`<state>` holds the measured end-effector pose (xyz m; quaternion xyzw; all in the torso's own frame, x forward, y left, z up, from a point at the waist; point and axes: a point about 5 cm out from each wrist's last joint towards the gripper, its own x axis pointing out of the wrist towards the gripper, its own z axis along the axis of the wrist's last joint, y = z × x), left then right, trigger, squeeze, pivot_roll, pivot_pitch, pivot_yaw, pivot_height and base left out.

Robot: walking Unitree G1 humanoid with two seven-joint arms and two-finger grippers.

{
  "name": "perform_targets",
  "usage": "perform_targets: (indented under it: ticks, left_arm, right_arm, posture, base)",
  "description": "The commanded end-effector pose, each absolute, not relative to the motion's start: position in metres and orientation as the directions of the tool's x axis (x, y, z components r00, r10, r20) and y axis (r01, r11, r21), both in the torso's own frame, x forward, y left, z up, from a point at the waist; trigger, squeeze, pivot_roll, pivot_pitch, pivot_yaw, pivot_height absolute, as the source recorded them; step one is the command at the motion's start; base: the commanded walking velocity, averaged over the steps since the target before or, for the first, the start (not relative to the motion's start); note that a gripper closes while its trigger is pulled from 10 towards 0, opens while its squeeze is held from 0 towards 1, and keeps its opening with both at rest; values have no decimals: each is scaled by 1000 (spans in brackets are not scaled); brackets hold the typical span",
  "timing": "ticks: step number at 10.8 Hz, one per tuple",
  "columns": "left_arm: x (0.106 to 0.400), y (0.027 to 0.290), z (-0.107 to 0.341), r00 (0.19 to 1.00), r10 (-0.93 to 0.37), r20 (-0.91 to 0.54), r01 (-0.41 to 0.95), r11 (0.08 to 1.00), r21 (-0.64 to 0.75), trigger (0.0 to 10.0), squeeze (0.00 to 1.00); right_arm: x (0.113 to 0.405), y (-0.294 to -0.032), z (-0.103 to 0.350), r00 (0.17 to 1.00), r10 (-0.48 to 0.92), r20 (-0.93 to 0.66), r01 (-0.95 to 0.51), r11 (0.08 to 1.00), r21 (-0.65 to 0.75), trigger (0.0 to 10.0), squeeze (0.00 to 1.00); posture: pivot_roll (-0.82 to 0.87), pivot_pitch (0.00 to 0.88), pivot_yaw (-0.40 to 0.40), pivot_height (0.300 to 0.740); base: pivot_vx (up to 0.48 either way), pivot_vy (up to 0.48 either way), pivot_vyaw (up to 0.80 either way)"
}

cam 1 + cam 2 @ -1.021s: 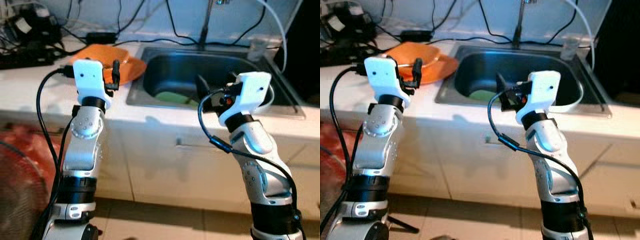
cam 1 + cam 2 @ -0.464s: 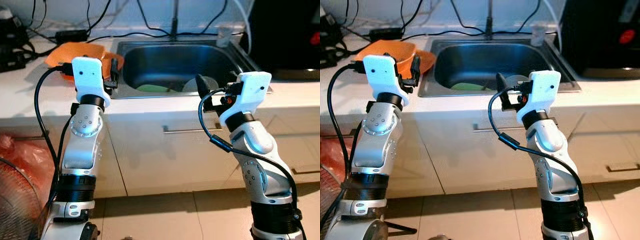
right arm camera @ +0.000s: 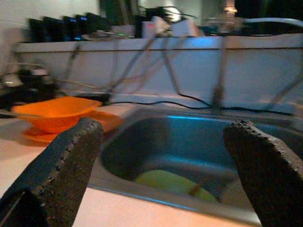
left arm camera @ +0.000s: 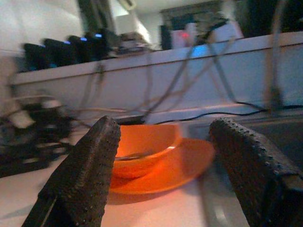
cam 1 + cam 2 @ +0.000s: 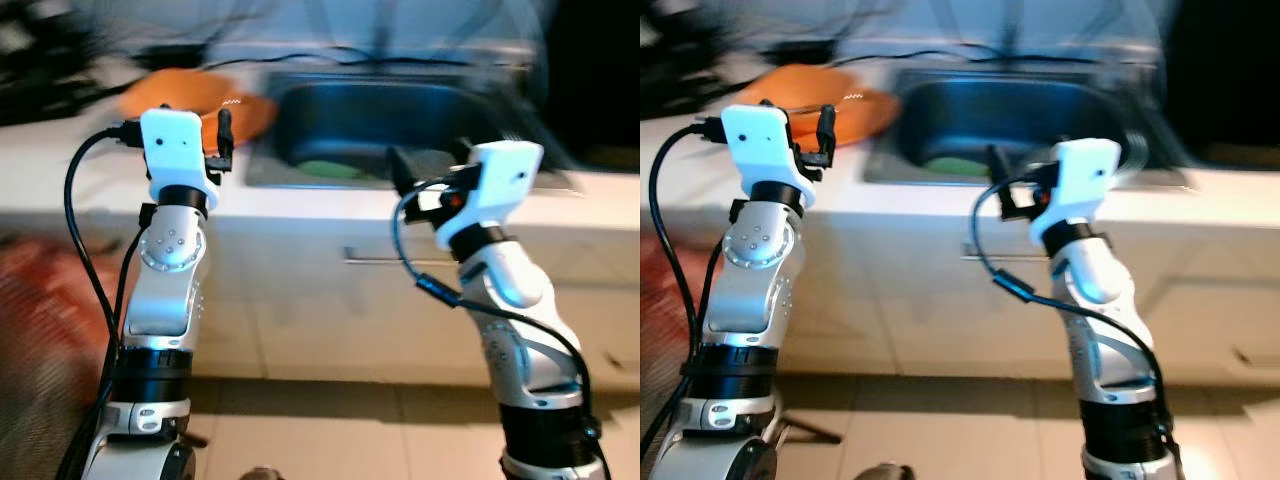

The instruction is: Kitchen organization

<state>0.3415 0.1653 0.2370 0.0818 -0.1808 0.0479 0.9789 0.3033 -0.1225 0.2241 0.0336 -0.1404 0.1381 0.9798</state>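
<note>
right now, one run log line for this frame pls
left gripper: open, facing orange bowl | right gripper: open, facing sink | view: blurred

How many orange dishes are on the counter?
2: an orange bowl sitting on an orange plate, on the counter to the left of the sink. Others may be hidden in the blur.

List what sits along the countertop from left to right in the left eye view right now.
Orange bowl on its plate → left gripper → sink holding a green item → right gripper.
</note>
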Motion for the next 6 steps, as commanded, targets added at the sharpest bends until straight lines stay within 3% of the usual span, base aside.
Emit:
perform_targets:
  ticks: [1,6]
  left_arm:
    - [340,166,240,926,81,368,-142,980,141,10000,0]
    - [340,170,252,906,89,414,-165,975,152,10000,0]
  right_arm:
    - [303,-125,226,921,253,295,-271,962,21,10000,0]
    - [303,-123,230,905,272,328,-299,954,33,10000,0]
  posture:
    - [-49,39,3,740]
    - [-49,27,8,740]
  base:
    - [0,0,500]
    - [0,0,0]
